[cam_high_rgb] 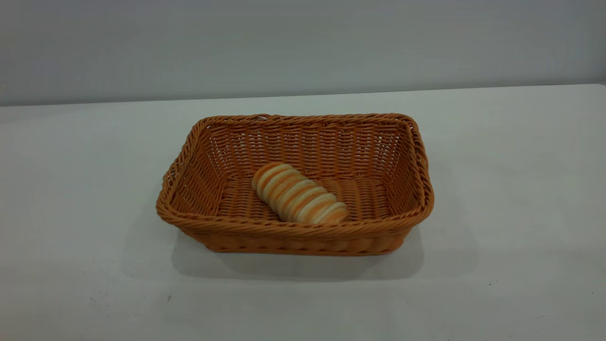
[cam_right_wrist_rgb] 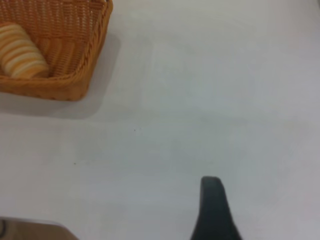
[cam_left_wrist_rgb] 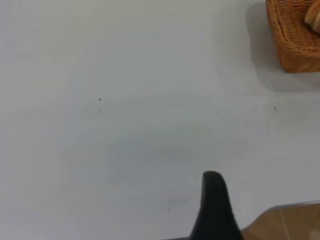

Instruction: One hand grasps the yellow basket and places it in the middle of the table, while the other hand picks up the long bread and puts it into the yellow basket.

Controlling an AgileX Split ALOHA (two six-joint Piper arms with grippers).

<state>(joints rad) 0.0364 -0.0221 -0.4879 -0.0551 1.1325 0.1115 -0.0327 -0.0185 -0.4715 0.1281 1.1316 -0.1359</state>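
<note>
the exterior view looks level-high and slightly down across the table (cam_high_rgb: 521,189) toward its far edge, near the yellow basket (cam_high_rgb: 293,232). both wrist views hang farther back above bare tabletop near opposite side edges, each catching one basket corner and the long bread (cam_right_wrist_rgb: 20,52).

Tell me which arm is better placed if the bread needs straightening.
Neither clearly. The bread already lies inside the basket, and both the left gripper and right gripper sit away over bare table.
</note>
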